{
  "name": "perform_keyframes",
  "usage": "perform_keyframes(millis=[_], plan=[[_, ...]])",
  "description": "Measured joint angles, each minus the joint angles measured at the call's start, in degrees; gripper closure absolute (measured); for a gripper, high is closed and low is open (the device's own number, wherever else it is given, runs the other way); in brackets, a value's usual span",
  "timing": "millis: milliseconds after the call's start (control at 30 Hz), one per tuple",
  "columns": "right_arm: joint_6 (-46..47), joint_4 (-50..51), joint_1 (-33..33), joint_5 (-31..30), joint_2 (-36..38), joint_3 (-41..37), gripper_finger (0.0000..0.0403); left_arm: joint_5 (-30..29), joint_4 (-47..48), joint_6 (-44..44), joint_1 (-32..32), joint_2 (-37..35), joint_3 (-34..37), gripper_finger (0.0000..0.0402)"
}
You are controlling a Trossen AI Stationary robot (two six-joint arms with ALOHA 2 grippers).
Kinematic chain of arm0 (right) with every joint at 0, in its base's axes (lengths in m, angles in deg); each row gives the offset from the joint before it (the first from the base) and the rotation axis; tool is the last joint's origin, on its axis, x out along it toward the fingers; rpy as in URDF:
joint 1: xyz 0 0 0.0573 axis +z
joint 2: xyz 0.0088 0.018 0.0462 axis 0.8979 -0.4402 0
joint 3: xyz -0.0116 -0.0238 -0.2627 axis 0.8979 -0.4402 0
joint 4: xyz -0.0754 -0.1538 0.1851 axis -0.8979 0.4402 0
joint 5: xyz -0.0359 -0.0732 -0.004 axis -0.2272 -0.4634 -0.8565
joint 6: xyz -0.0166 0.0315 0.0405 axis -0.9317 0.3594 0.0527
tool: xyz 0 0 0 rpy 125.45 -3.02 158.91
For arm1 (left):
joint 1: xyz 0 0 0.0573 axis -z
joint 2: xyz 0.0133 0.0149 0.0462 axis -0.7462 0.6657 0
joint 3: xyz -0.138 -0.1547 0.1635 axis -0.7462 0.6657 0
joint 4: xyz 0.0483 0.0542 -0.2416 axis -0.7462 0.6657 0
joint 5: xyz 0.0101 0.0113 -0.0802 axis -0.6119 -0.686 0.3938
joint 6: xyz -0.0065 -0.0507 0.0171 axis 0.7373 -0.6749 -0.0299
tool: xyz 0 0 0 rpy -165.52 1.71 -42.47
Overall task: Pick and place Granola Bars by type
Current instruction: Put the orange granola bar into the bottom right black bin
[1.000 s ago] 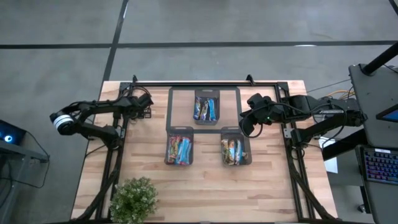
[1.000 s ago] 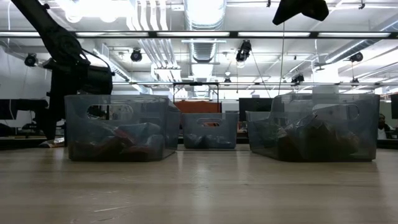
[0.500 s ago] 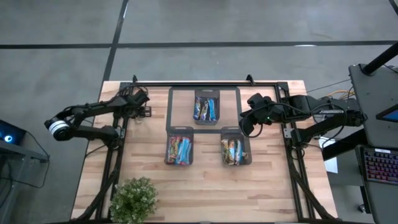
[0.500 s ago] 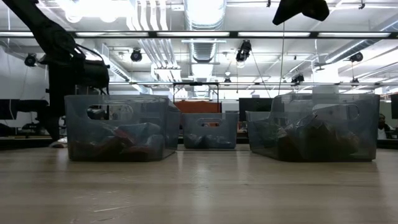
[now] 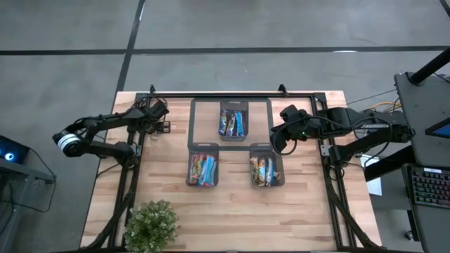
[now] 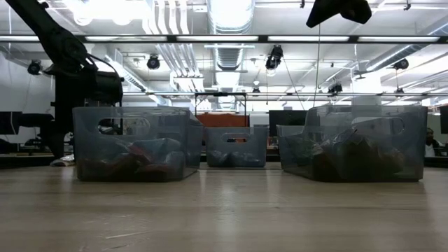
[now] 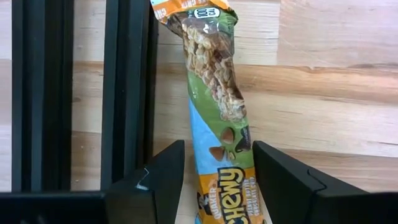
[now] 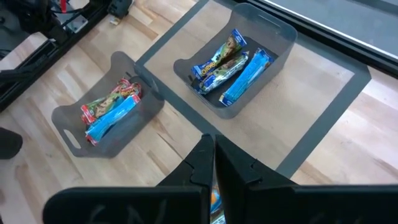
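Observation:
A brownish-gold granola bar (image 7: 214, 81) lies lengthwise between the fingers of my left gripper (image 7: 219, 148). That gripper stands at the table's far left (image 5: 160, 112), beside the black frame rail, and is part open around the bar. The other Granola Bars lie sorted in three bins: blue ones in the far centre bin (image 5: 233, 121), red-and-blue ones in the near left bin (image 5: 202, 169), brownish-gold ones in the near right bin (image 5: 266, 170). My right gripper (image 8: 211, 149) hangs shut, high over the near right bin (image 5: 278, 143). My left gripper has the bar's near part (image 7: 244, 171) between its two fingers, which lie along the bar's long edges and slant steeply down. The bar reaches forward past the fingertips, its far end (image 7: 193, 12) over the wood. Whether that end rests on the table I cannot tell.
Black frame rails (image 7: 127, 93) run just beside the bar between my left fingers. A grey mat outline (image 5: 193, 126) surrounds the far bin. A potted plant (image 5: 151, 223) stands at the table's near left corner. Bare wood lies near the front edge.
My left arm is now holding still. Its fingers keep the same gap.

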Motion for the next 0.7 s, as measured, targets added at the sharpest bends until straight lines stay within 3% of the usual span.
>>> perform_keyframes(millis=[267, 533, 700], plan=[[0.41, -0.09, 0.00, 0.00, 0.00, 0.00, 0.0394, 0.31, -0.03, 0.61, -0.09, 0.00, -0.02, 0.0230], [0.38, -0.13, 0.00, 0.00, 0.00, 0.00, 0.0394, 1.50, -0.31, 0.19, -0.28, 0.00, 0.09, 0.0285], [0.21, -0.11, 0.00, 0.00, 0.00, 0.00, 0.0394, 1.88, -0.58, -0.82, -0.32, -0.09, 0.84, 0.0295]])
